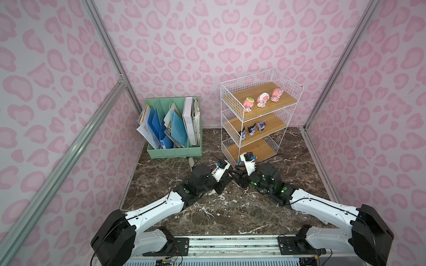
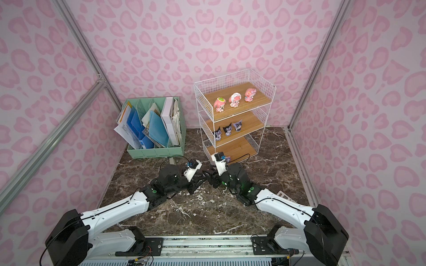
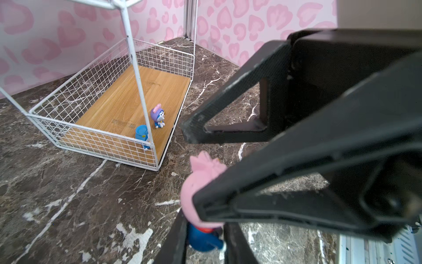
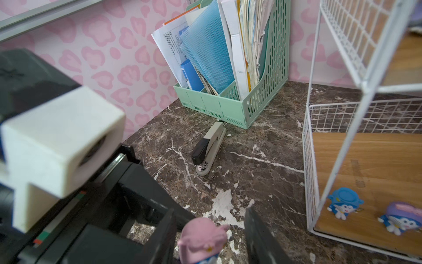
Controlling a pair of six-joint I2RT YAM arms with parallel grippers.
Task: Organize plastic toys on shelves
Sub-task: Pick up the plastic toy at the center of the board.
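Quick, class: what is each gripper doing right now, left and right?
Left gripper: closed on the pink-hooded toy, gripping its blue body.
Right gripper: open, jaws on either side of the toy's head, a gap showing.

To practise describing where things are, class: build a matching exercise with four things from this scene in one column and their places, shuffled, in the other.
Things:
1. pink figurines
2. pointed-ear figurines
3. blue figurine
4. stapler

Places:
A. bottom board
B. tabletop, near the green organizer
C. top board
D. middle board

Pairs: 1-C, 2-D, 3-A, 4-B.
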